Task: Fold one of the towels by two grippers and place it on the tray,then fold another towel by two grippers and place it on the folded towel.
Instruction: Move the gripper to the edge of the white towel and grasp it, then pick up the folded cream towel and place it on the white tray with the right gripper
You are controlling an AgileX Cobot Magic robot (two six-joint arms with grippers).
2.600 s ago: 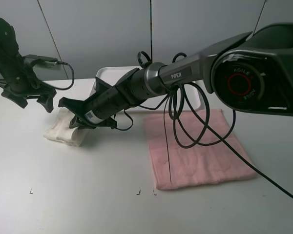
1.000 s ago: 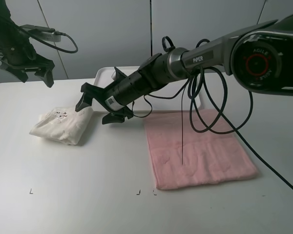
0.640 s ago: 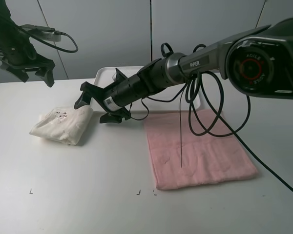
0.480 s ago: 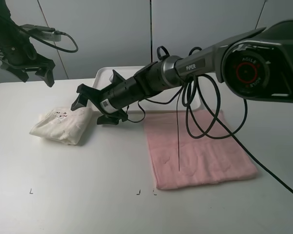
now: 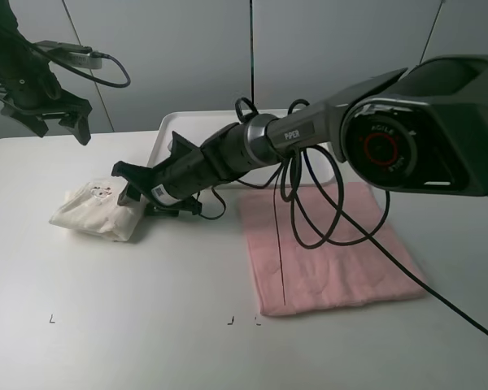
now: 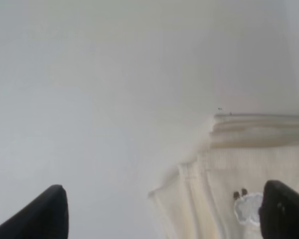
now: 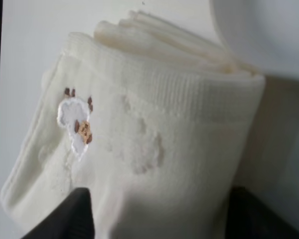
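Note:
The cream towel (image 5: 98, 210) lies folded into a thick bundle on the table's left side, its sheep embroidery (image 7: 75, 123) facing up. My right gripper (image 5: 135, 192) reaches across from the right, and its jaws are shut on the bundle's right end. In the right wrist view the bundle (image 7: 154, 139) fills the gap between the right gripper's (image 7: 164, 215) fingers. My left gripper (image 5: 47, 122) hangs open, high above the table's back left, with nothing in it. Its wrist view shows the towel (image 6: 239, 164) far below. The pink towel (image 5: 329, 252) lies flat to the right. The white tray (image 5: 183, 130) sits at the back, partly hidden by the right arm.
Black cables (image 5: 309, 211) loop from the right arm over the pink towel's upper left part. The right arm's large base joint (image 5: 415, 138) fills the upper right of the high view. Small black marks (image 5: 232, 320) show near the table's front edge.
My right gripper has moved left and down onto the cream towel's right end, and its jaws have narrowed around it. The left arm has moved up a little.

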